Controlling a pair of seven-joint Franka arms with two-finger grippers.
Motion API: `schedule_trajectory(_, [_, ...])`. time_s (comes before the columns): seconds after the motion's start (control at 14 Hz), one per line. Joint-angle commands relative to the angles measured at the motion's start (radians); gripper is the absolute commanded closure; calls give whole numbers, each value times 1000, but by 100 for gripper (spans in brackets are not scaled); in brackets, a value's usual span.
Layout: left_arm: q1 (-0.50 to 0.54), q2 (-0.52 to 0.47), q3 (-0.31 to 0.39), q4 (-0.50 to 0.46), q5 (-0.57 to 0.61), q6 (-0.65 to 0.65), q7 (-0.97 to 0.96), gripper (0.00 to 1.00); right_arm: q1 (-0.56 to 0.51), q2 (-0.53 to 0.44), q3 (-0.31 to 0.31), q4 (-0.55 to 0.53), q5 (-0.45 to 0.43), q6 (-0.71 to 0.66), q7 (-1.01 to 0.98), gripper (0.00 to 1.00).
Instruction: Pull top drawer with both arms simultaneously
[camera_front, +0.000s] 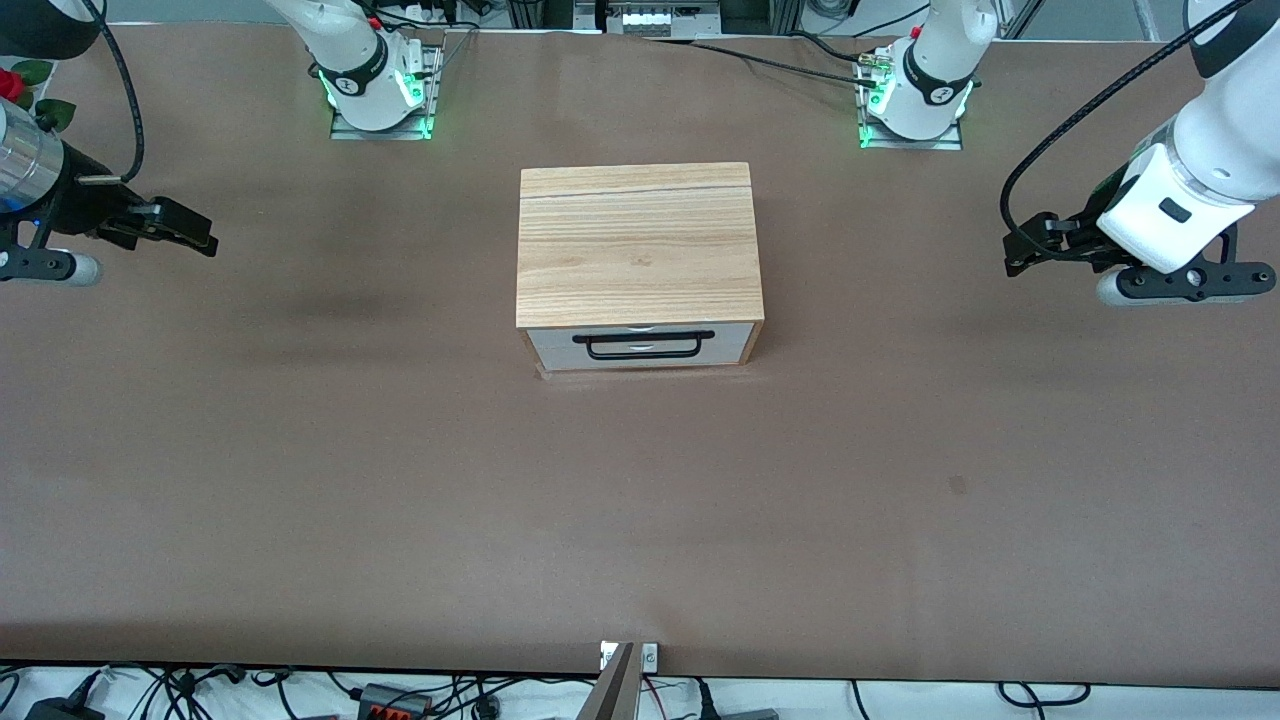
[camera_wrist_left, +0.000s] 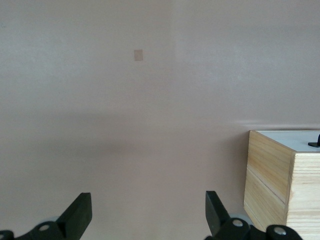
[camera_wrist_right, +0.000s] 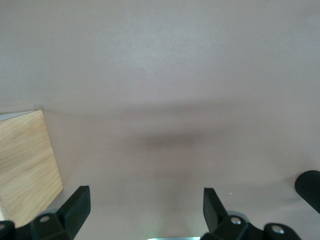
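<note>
The cabinet (camera_front: 636, 243) with a wood-grain top stands mid-table. Its white front faces the front camera. The top drawer (camera_front: 547, 337) is shut, with a thin black bar handle (camera_front: 643, 340) across it. My left gripper (camera_front: 1022, 250) hangs open and empty over the table at the left arm's end, well clear of the cabinet. My right gripper (camera_front: 200, 235) hangs open and empty over the right arm's end. The left wrist view shows open fingers (camera_wrist_left: 80, 215), the cabinet's side (camera_wrist_left: 272, 192) and its white front (camera_wrist_left: 295, 140). The right wrist view shows open fingers (camera_wrist_right: 77, 205) and a cabinet corner (camera_wrist_right: 25, 160).
The brown table (camera_front: 400, 480) runs wide round the cabinet. Both arm bases (camera_front: 380, 85) glow green at the edge farthest from the front camera, with cables (camera_front: 760, 55) between them. A red flower with leaves (camera_front: 20, 85) lies at the right arm's end.
</note>
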Motion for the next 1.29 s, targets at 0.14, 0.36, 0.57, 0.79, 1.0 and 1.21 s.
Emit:
schedule_trajectory(0.14, [0,-7,-8,6,22,-16,7,0,-7,7,8,20,-20,-18,12,0])
schedule_trajectory(0.36, [-5,23,-5,9,11,-10,20,0,-2,10,10,19,-17,-21,0,0])
schedule_trajectory(0.57, [-8,80,-6,46,-3,-9,24,0,36,72,14,19,-5,-33,-20,0])
schedule_trajectory(0.79, [-26,158,-8,48,-113,74,25,0,107,119,14,19,55,-25,-22,0])
schedule_trajectory(1.0, [-57,243,-22,38,-235,212,27,0,110,187,14,19,294,-12,-32,0])
schedule_trajectory(1.21, [-69,344,-71,34,-373,310,129,0,122,285,14,17,577,62,-121,0])
